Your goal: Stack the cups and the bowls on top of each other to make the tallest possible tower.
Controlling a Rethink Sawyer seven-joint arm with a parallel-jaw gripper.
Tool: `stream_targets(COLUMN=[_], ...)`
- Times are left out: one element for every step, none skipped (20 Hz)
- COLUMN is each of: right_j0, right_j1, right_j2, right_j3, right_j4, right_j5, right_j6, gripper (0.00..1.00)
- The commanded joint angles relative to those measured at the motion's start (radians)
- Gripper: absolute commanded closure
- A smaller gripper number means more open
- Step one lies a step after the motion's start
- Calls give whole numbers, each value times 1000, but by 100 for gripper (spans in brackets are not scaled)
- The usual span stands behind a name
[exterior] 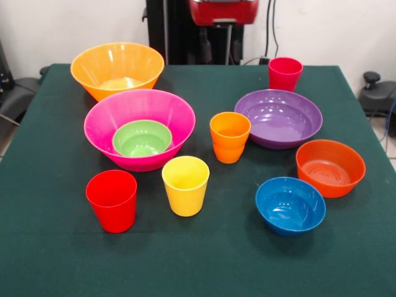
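Dark green table cloth (204, 266). Small ribbed green plastic bowl (142, 138) nested in big hot-pink plastic bowl (140, 128). Glossy yellow plastic tumbler (185, 185) at 5 o'clock: next, lower centred. Gripper unseen, state unknown.

You are looking through a single front camera, set across the dark green cloth-covered table (55, 260) from the robot and raised, so it looks down at a slant over the worktop. It faces the black robot pedestal (210, 28), which stands behind the far edge at the top of the picture. The camera sits close enough that the near edge and both near corners fall outside the picture, while the far edge and both far corners show. You have no second view here, so no part of the scene is shared.
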Motion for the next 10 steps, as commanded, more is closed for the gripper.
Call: stream_targets(right_j0=[79, 85, 92, 97, 100, 101, 107, 112, 116, 117], right_j1=[151, 161, 164, 170, 169, 176, 179, 181, 187, 198], right_j2=[-61, -65, -72, -77, -82, -82, -90, -95, -101, -103], right_j3=[-135, -143, -144, -148, -142, -140, -142, -141, -148, -156], right_j4=[26, 31, 34, 35, 35, 37, 35, 35, 36, 37], right_j5=[39, 33, 24, 21, 8, -3, -11, -19, -20, -25], right_j6=[164, 164, 166, 164, 163, 160, 163, 165, 165, 160], gripper=[0, 0, 0, 0, 0, 0, 0, 0, 0, 0])
